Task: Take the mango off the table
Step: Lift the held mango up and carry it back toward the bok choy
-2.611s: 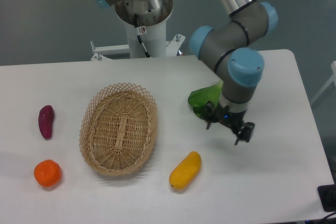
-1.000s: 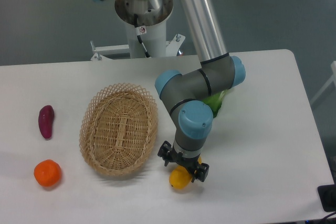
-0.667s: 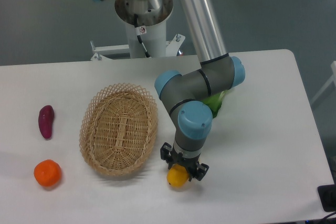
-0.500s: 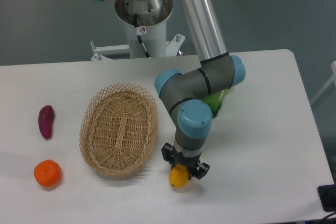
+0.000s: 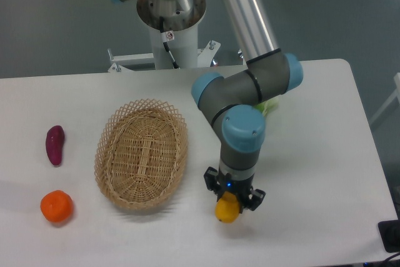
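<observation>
The hand (image 5: pixel 232 196) is pointing straight down near the front edge of the table (image 5: pixel 325 173), its two dark fingers (image 5: pixel 210 181) closing on either side of the mango (image 5: pixel 227 209). The mango is sitting between them, gripped at its upper part, with its rounded yellow end sticking out below the fingers. Whether the fruit is touching the table or hanging just above it cannot be told from this view.

Above the hand, the arm (image 5: pixel 240 101) is rising through a blue-capped wrist joint, bending back toward a grey elbow and then running up and to the left as a silver tube to the base (image 5: pixel 170 10) at the far edge of the table. A bit of something green (image 5: pixel 269 107) is peeking out from behind the elbow, mostly hidden.

To the left of the hand, near it but apart, a woven oval basket (image 5: pixel 141 153) is lying on the table. Farther left, well apart from the mango, a purple sweet potato (image 5: pixel 55 144) is lying, and nearer the front edge below it an orange fruit (image 5: pixel 56 206) is resting.
</observation>
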Controlling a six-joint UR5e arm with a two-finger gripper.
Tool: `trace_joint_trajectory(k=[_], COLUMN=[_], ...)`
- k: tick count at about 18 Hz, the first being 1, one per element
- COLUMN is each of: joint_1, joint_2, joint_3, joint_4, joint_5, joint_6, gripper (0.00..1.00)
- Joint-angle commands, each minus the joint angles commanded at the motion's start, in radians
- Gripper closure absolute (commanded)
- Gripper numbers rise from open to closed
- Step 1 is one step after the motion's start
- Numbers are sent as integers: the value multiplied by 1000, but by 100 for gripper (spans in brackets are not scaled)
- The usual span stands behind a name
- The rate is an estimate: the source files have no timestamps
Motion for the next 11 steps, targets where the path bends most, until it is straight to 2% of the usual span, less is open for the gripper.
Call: trace_joint_trajectory(k=[3,7,11], joint_1=[37,74,80], joint_2=[38,77,92], joint_3=[2,2,-3], joint_4=[-63,-163,-180], joint_5=[0,0,43], joint_6=[23,150,207], gripper=[65,65,65])
